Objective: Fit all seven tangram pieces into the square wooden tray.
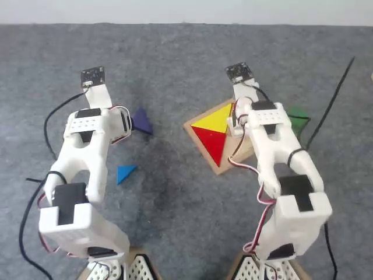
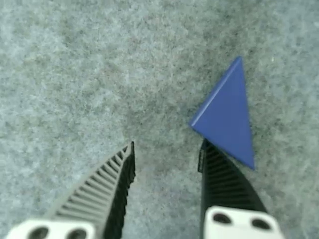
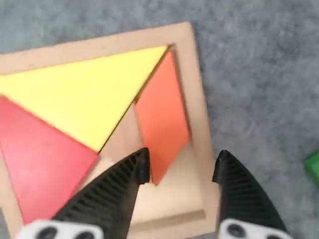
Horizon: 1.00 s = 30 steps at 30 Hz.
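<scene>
**Square wooden tray** (image 3: 191, 84) – set cornerwise on the grey bench (image 1: 175, 64), beneath the right arm. Three pieces are seated in it:
- a yellow triangle (image 3: 84, 94);
- a red triangle (image 3: 40, 169), edge to edge with the yellow one;
- an orange parallelogram (image 3: 162, 124), laid along the tray's rim with one corner at the yellow tip.

Bare wood is seen in the rest of the tray.

**Right end effector** (image 3: 183, 158) – held over the tray, opened moderately wide, nothing gripped. One tip is seen over the orange piece's end and the other over the tray's rim.

**Green piece** (image 1: 298, 115) – on the bench near the tray, on the side away from the left arm.

**Dark blue triangle** (image 2: 227, 117) – flat on the bench, well apart from the tray, on the left arm's side.

**Left end effector** (image 2: 167, 152) – partly open, nothing between the jaws. One tip is just beside the dark blue triangle's edge; contact cannot be told.

**Light blue triangle** (image 1: 125, 172) – well apart from the tray on the same side, nearer the arm bases.
</scene>
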Each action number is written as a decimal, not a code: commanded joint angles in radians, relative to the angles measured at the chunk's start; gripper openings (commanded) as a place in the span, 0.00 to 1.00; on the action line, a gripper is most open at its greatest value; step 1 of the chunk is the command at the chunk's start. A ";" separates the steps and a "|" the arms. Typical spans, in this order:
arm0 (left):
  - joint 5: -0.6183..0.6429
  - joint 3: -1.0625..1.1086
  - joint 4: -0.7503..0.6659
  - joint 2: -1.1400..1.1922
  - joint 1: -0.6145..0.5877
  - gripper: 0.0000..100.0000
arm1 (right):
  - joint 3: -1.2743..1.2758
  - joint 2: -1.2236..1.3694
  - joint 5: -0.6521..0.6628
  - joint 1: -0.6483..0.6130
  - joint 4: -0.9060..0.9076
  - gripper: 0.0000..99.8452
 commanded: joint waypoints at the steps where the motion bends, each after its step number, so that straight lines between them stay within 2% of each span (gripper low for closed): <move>1: -0.011 -0.005 -0.017 -0.037 0.000 0.21 | 0.009 -0.082 0.018 -0.008 -0.035 0.23; 7: -0.011 -0.005 -0.014 -0.037 -0.005 0.21 | -0.041 0.002 0.020 -0.008 -0.028 0.23; 18: -0.011 -0.004 -0.014 -0.037 -0.005 0.21 | -0.307 0.208 0.038 -0.010 0.101 0.23; 24: -0.011 -0.004 -0.014 -0.037 -0.005 0.21 | -0.324 0.205 0.032 -0.012 0.101 0.23; 30: -0.011 -0.004 -0.015 -0.037 -0.005 0.21 | -0.226 0.073 0.011 -0.008 0.077 0.23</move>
